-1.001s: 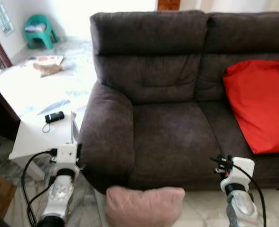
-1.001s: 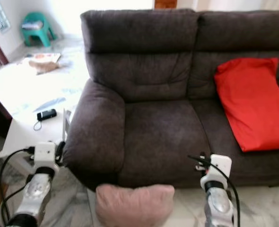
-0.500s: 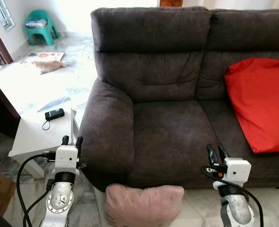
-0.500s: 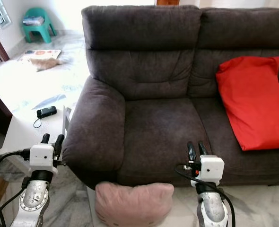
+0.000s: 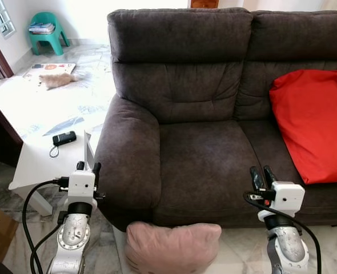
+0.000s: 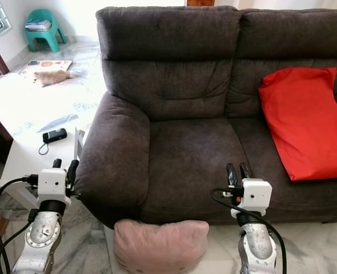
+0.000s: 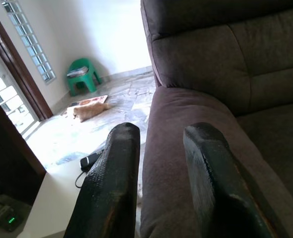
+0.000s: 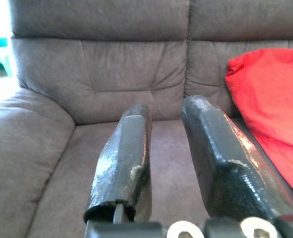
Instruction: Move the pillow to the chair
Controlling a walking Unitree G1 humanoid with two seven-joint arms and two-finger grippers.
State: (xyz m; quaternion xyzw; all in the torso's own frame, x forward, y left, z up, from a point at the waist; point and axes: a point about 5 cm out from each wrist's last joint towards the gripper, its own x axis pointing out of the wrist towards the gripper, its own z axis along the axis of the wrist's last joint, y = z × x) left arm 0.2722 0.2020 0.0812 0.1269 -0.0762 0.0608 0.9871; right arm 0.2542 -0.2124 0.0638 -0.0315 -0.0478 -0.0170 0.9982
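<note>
You had both grippers raised, the left gripper (image 5: 87, 166) and right gripper (image 5: 261, 173) each slightly parted and empty. The pink pillow (image 5: 173, 246) lay on the floor against the sofa (image 5: 203, 165). It looked soft and light; pinch its 2 upper corners.

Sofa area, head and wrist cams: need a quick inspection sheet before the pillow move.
Surface: dark brown sofa, left seat bare; pale marble floor in front.
Job's things: pink pillow on the floor against the sofa front, between the arms; green chair far back left with something stacked on its seat.
Clutter: red pillow leaning on the right seat; black device on the white side table.
Grippers: left gripper beside the sofa armrest, fingers apart, empty; right gripper before the seat front, fingers apart, empty.
Cables: black cables looping along both wrists.
Surroundings: cat lying on the floor near the chair.
</note>
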